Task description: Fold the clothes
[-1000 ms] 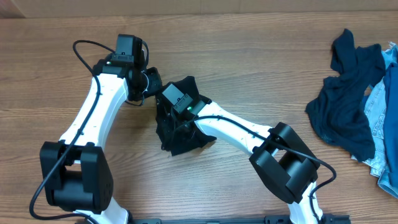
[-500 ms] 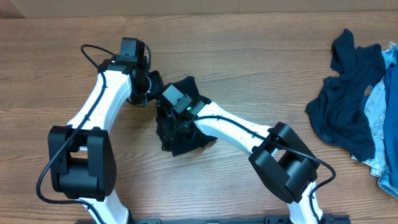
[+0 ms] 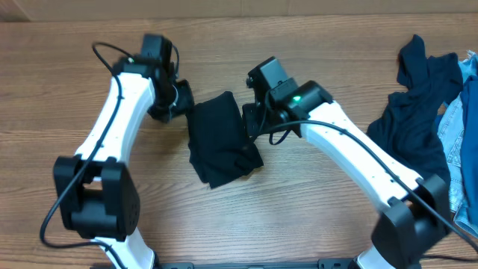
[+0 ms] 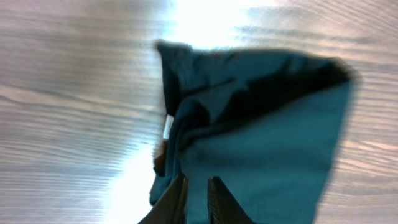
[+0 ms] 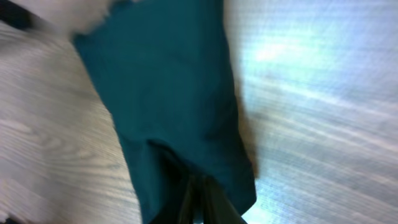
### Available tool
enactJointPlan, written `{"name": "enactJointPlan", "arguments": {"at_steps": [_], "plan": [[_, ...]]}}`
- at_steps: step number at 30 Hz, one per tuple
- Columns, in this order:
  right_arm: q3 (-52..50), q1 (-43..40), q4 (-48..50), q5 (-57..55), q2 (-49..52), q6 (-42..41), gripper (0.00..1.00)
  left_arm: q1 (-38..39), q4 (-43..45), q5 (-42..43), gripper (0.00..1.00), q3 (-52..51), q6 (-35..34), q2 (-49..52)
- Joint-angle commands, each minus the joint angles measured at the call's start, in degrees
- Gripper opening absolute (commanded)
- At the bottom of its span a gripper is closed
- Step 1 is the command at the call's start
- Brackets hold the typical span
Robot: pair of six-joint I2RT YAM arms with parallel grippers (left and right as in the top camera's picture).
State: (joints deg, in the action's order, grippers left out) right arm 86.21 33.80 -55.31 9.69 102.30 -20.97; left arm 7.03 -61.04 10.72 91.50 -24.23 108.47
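The clothes I am working on are a near-black T-shirt [image 3: 219, 142], lying folded into a rough rectangle at the table's middle. In the left wrist view the shirt [image 4: 267, 143] shows a small white tag [image 4: 166, 126] at its rumpled edge. My left gripper [image 3: 181, 103] sits at the shirt's upper left corner. Its jaws [image 4: 198, 180] stand a narrow gap apart, with fabric visible beyond them. My right gripper [image 3: 251, 122] is at the shirt's right edge. Its fingers [image 5: 196, 177] are pressed together well above the shirt [image 5: 168, 81], with nothing seen between them.
A rumpled dark blue garment [image 3: 414, 119] lies at the far right, with pale blue denim [image 3: 459, 149] under and beside it at the table's right edge. Bare wooden table [image 3: 328, 45] surrounds the shirt.
My right arm has swung off the shirt to its right side, opening and shutting again on the way. The shirt now lies uncovered and flatter. The left jaws have parted slightly.
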Motion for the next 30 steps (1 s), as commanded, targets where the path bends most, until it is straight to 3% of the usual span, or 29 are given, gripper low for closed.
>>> {"name": "enactJointPlan", "arguments": {"at_steps": [1, 4, 11, 14, 18, 22, 24, 30], "plan": [[-1.8, 0.7, 0.1, 6.2, 4.4, -0.1, 0.05, 0.2, -7.1, -6.0, 0.22, 12.4, 2.4, -8.2], [-2.0, 3.1, -0.9, 8.5, 5.2, -0.1, 0.04, 0.2, -8.9, -6.4, 0.31, 15.4, 2.4, -12.6], [-7.1, 15.1, 2.3, 14.1, 5.2, -1.8, 0.04, 0.1, -9.5, -6.8, 0.32, 15.3, 2.4, -14.7], [-6.7, 15.5, 1.9, 11.3, 4.4, -1.5, 0.04, 0.1, -9.7, -6.9, 0.34, 15.2, 3.0, -14.3], [-5.0, 13.0, -0.1, 9.2, -2.9, 4.6, 0.04, 0.8, -9.1, -4.6, 0.23, 12.0, 3.5, -10.9], [-5.0, 9.5, -0.5, 4.9, -7.2, -0.7, 0.04, 4.6, -2.7, -2.1, 0.04, 7.0, 3.4, -3.9], [-5.2, 7.9, 0.8, 2.7, -5.4, -5.8, 0.04, 6.0, 0.3, 1.4, 0.04, 5.0, 4.6, 0.5], [-5.3, 7.9, 3.3, 4.5, 7.3, -14.6, 0.04, 7.3, 2.4, 1.2, 0.04, 3.7, 7.1, 11.9]]}}
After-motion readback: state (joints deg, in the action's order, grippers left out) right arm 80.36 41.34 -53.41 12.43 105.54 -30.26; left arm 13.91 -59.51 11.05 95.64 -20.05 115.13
